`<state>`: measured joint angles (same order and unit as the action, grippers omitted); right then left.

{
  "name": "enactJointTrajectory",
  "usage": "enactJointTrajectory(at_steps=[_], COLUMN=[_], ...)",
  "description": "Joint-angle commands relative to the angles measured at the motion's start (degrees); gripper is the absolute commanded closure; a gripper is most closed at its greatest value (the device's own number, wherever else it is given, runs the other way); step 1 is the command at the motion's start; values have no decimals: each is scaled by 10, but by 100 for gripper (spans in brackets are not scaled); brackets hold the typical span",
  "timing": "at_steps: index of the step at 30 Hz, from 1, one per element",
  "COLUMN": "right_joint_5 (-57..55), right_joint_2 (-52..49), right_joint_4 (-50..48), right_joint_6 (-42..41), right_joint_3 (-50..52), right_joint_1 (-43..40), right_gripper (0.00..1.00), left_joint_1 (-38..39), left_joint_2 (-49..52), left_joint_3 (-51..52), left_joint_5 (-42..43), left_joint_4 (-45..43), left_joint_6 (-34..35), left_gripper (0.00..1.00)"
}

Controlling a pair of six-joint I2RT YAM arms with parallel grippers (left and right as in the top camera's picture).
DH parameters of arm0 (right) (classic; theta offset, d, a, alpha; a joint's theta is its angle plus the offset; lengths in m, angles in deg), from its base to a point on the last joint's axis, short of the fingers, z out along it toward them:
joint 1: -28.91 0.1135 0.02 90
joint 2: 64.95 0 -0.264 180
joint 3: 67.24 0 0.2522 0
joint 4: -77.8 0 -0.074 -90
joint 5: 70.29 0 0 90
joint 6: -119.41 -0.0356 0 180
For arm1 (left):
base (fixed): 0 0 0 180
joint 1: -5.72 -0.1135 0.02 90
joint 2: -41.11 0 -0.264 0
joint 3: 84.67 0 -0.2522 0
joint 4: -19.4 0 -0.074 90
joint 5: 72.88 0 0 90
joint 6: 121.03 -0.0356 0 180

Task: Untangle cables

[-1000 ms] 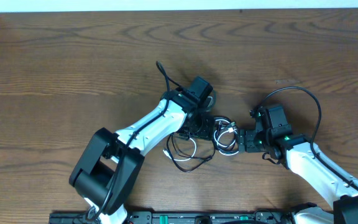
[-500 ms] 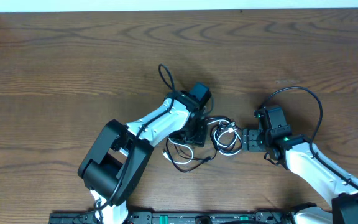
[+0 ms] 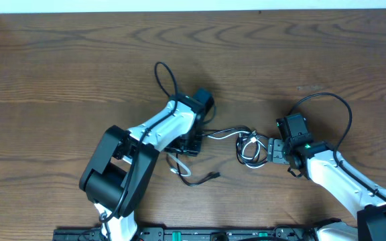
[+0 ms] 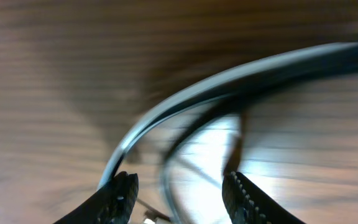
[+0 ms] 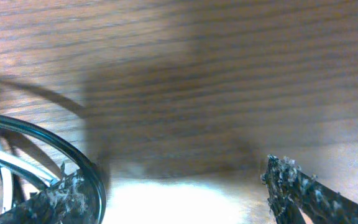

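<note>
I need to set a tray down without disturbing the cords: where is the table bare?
Bare: the far strip of the table beyond the left gripper and right gripper, and the side left of the left arm. Crowded: the near middle, where the white cable and black cable lie by both grippers.

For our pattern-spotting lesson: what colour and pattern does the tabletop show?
Brown wood grain on the tabletop, clearest in the overhead view.

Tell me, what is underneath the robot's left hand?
Beneath the left hand the wrist view shows a white cord and a black cord over the wooden table, both blurred. From overhead the hand covers that stretch, so whether they cross there cannot be told.
</note>
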<state>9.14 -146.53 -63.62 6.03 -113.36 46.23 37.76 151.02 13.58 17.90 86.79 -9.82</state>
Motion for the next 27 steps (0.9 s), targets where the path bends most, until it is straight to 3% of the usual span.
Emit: enactJointTrajectory(at_steps=[1,27], right_joint_5=[-71,-71], right_joint_2=[-32,-32], right_joint_4=[27,29], right_joint_6=[-10,-10], right_joint_3=[36,36], right_joint_1=[-10,-17], right_gripper=[18,17], left_joint_1=[-22,-220], left_joint_2=[7,-16], left_joint_3=[3,-8], left_joint_5=[-89,-135], left_joint_4=[21,29], left_joint_6=[31,50], left_gripper=[51,51])
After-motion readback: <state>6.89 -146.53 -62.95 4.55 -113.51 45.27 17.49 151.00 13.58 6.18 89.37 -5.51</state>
